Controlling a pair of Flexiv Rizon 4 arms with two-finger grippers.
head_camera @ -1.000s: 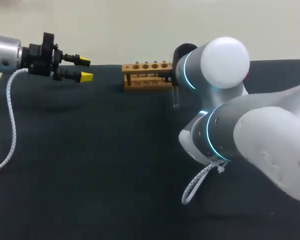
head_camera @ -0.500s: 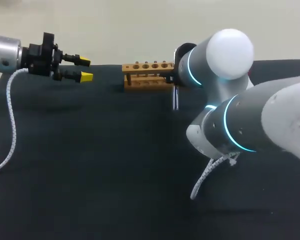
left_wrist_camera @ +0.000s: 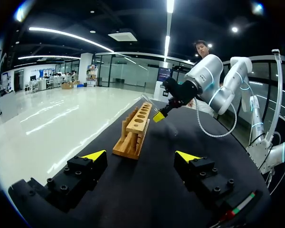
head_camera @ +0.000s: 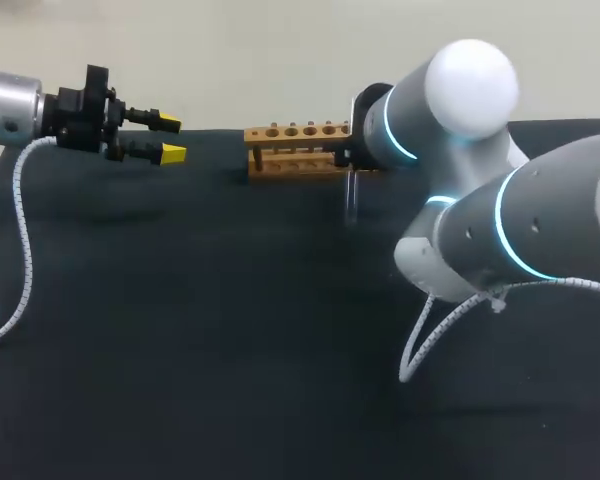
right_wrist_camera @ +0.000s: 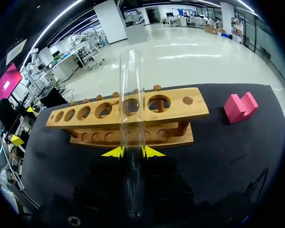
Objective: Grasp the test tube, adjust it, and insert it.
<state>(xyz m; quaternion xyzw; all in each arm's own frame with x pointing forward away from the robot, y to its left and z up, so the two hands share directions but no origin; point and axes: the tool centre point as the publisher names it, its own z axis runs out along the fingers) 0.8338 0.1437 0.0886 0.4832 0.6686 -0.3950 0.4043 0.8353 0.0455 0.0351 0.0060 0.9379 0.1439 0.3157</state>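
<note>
The tube (right_wrist_camera: 131,118) is in hand: the right fingers (right_wrist_camera: 115,153) are closed on it from two sides, with glass running out past them both ways. In the head view its lower part (head_camera: 351,200) shows roughly upright at about 5 o'clock of the rack (head_camera: 295,150), just in front of the rack's right part. I cannot tell whether its tip clears the worktop (head_camera: 230,330).

The grasp is done, and the adjusting looks largely done, since the tube stands near vertical. The insertion is still to do. No part of the tube is in a hole, and it sits in front of the rack, not over it. I judge it must be raised and carried toward 11 o'clock to line up above a hole. From the right wrist, the rack lies just ahead of the fingers, its visible holes empty, and a pink block (right_wrist_camera: 241,107) lies near one end of it.

The left fingers (head_camera: 170,154) are spread and hold nothing, well apart at 9 o'clock of the rack and pointing toward it.

Against a second ago, the right arm's elbow and forearm have swung toward 3 o'clock and lifted a little. The tube has hardly shifted in front of the rack, and the left arm has not moved.
</note>
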